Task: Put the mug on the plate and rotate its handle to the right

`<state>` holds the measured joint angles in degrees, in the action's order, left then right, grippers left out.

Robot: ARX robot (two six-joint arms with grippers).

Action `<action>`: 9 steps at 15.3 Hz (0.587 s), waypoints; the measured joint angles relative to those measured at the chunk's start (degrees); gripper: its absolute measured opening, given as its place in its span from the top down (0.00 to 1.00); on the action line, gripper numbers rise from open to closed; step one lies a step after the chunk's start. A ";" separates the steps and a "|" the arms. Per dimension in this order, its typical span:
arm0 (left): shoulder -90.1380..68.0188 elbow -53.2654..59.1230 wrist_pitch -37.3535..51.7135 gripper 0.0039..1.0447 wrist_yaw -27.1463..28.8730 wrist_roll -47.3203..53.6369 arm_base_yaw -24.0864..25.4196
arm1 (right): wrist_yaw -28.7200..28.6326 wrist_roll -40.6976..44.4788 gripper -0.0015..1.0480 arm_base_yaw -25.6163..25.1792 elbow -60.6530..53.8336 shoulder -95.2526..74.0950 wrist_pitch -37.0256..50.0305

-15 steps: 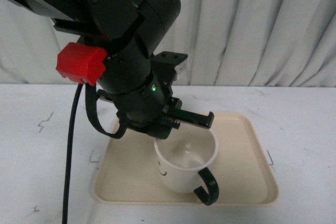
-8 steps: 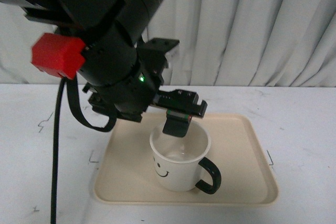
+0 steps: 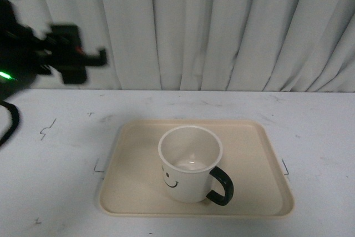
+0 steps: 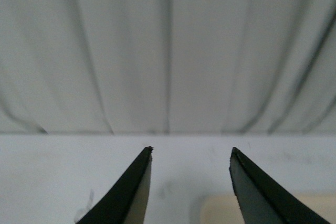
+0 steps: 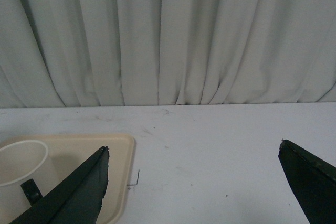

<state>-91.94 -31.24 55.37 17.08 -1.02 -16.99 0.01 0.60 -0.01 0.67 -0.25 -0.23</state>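
Sitting on your smooth beige rounded-rectangle plate: round white mug, black loop handle pointing right. Left gripper, right gripper both gaping.

glossy white mug on smooth matt plastic plate; pleated cloth curtain behind.

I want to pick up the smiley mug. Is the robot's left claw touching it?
Apart. The front view shows the left gripper up at the far left, with a wide gap between it and the mug standing on the plate.
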 joint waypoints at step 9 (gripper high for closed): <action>23.43 24.98 3.34 0.99 -10.64 0.20 10.29 | 0.00 0.00 0.06 0.00 0.00 0.00 0.00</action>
<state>-68.51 -6.26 58.72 6.44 -0.82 -6.70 0.01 0.60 -0.01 0.67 -0.25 -0.23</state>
